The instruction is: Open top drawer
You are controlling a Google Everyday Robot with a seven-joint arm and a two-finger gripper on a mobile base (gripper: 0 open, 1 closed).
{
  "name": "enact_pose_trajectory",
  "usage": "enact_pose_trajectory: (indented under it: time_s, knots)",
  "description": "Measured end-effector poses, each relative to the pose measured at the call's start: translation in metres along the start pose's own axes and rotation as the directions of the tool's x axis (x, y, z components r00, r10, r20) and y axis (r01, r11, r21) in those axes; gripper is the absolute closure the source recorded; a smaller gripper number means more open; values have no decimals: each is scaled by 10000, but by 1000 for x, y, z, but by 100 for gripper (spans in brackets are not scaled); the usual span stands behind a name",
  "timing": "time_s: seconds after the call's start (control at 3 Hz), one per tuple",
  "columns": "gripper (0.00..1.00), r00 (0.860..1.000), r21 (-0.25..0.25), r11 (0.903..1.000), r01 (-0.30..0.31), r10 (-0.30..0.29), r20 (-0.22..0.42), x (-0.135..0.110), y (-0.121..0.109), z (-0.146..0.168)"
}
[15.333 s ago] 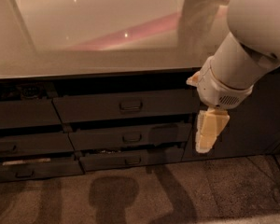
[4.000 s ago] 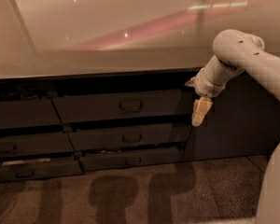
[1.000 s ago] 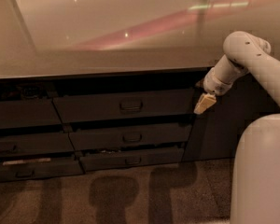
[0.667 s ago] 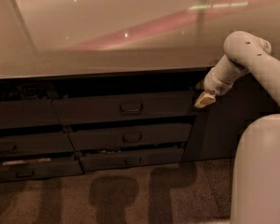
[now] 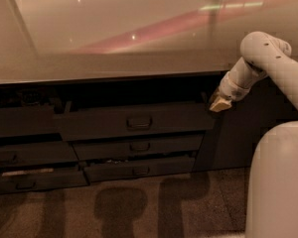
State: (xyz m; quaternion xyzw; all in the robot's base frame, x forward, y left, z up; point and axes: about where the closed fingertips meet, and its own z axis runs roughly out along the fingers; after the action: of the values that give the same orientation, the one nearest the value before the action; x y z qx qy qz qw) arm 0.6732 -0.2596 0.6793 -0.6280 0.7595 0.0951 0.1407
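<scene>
Since the frame fifteen seconds back, my arm has drawn away from the camera. The gripper (image 5: 219,103) now sits at about 3 o'clock in the camera view, at the upper right corner of the top drawer (image 5: 104,124). Against the frame one second back, the drawer front reaches a little further toward 3 o'clock, which I read as a first small outward movement.

The gripper is closed. It lies against or just beside the drawer's corner, and contact cannot be confirmed.

The top drawer is directly below the countertop (image 5: 114,58), with its loop handle (image 5: 139,123) at the centre of the front. Two shallower drawers are stacked at its 6 o'clock, the upper one (image 5: 139,147) above the lower one (image 5: 139,170). A left stack of shorter fronts (image 5: 20,157) stands at its 9 o'clock. A link of my own arm (image 5: 280,182) fills the view at 4 o'clock.

Handling, as a judgement: the drawer is rigid, flat-fronted and probably fairly heavy on its slides, so it should travel straight but resist at first. The front face offers no purchase. The sound holds are the central loop handle or the top edge near the corner, where I am. A pull at one corner may rack the drawer sideways, so a steady, level draw is needed.
</scene>
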Motion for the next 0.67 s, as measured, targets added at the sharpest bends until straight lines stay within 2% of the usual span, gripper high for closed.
enact_pose_trajectory:
  time_s: [0.33,0.67]
  knots:
    - [100,10000,4,10000,-3,3,-1,1,0,-4]
    - [100,10000,335,9994,-32,34,-53,9,3,-12]
